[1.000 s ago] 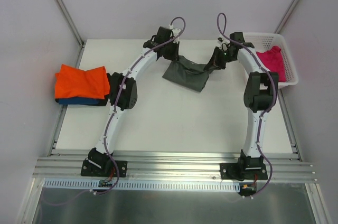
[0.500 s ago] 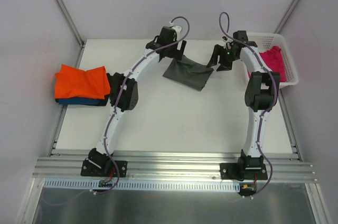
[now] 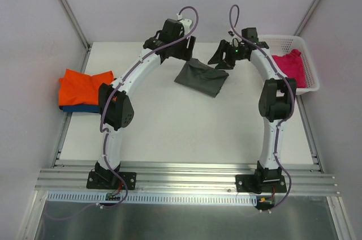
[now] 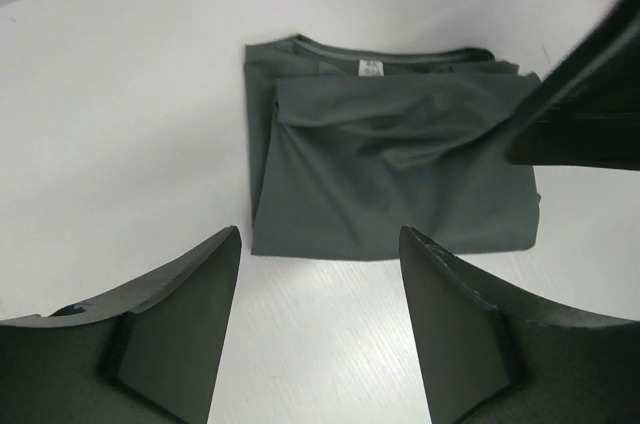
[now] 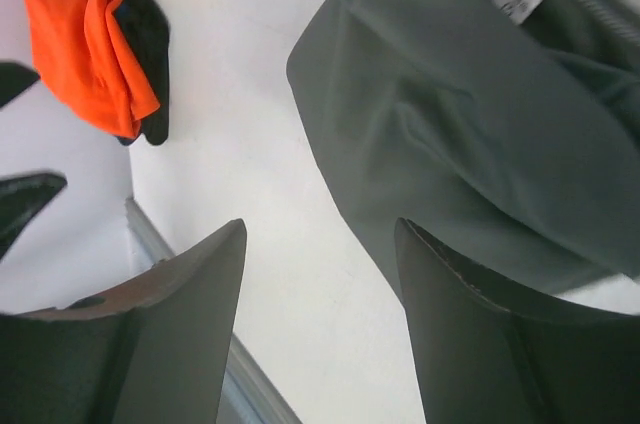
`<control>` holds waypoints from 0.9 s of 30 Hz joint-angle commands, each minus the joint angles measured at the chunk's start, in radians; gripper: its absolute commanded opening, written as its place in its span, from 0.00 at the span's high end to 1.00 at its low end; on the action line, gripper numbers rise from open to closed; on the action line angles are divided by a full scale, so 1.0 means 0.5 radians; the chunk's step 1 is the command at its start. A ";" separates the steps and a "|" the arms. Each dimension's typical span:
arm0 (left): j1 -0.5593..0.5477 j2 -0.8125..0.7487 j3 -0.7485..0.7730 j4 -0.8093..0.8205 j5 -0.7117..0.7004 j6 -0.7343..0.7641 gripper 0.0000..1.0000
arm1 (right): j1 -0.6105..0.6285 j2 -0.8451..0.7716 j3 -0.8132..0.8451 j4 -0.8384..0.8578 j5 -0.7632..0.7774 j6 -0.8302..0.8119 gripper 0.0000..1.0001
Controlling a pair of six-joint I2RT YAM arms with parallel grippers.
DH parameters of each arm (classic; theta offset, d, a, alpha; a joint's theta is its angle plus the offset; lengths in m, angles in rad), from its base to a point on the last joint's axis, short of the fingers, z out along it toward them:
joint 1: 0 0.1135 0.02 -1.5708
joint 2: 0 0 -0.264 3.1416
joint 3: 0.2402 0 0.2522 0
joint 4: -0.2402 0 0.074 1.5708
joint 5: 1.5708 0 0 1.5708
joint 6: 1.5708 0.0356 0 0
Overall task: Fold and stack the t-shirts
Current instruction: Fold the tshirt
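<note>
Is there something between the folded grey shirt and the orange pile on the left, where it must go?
Nothing lies on the table between the dark grey t-shirt and the orange t-shirt. Only the left arm itself crosses that path, its elbow beside the pile.

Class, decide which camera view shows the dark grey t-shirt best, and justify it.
The left wrist view: nearly the whole folded dark grey t-shirt shows, collar and neck label included. The top external view shows it whole but small; the right wrist view crops it.
</note>
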 commanded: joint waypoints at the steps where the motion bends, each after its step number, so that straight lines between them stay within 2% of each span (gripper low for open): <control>1: -0.061 -0.013 -0.042 -0.115 0.106 -0.023 0.37 | 0.066 0.205 0.090 0.108 -0.225 0.196 0.36; 5: -0.104 0.054 -0.048 -0.140 0.403 -0.066 0.42 | 0.063 0.365 0.152 0.249 -0.332 0.380 0.37; 7: -0.113 0.094 -0.079 -0.152 0.459 -0.085 0.43 | 0.057 0.438 0.180 0.274 -0.345 0.432 0.37; 18: -0.162 0.202 -0.192 -0.177 0.413 -0.036 0.42 | -0.029 0.663 0.354 0.621 -0.351 0.757 0.38; 27: -0.159 0.428 0.037 -0.174 0.389 -0.039 0.42 | -0.075 0.712 0.410 0.648 -0.299 0.736 0.39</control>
